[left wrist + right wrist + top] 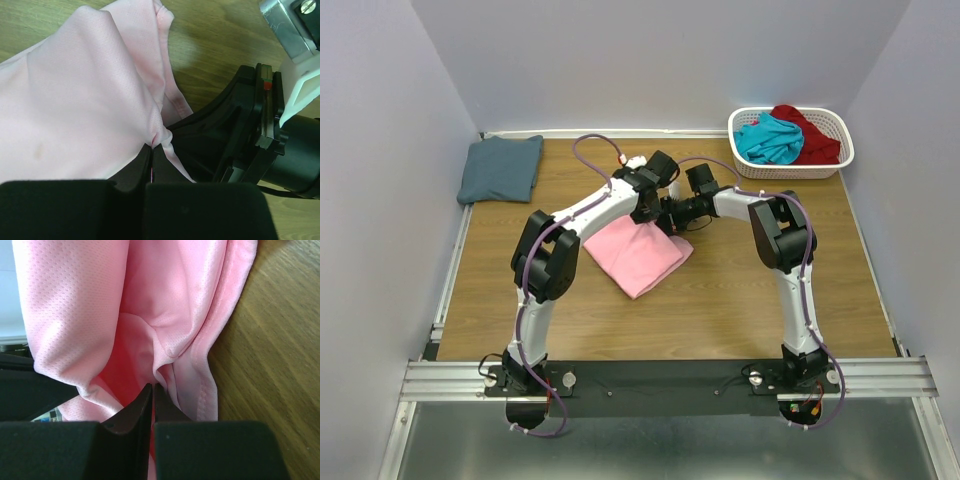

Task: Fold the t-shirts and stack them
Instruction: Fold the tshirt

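The pink t-shirt (638,258) lies part-folded on the table (740,300), with its far edge gathered up where my two grippers meet. The left gripper (152,146) is clamped right down on a pinch of hem. The right gripper (152,386) is closed almost as tight on a fold just beside it, so the two grips nearly touch. From both hands the cloth falls away toward the arm bases, and I judge its longer run lies crosswise beneath them. Neither arm is nearer, as they share one edge. The folded blue-grey t-shirt (500,168) sits well out to the left of the left gripper, so that arm leads any carry to it. The basket (790,172), holding the teal t-shirt (768,140) and the dark red t-shirt (812,138), is off beyond the right gripper.
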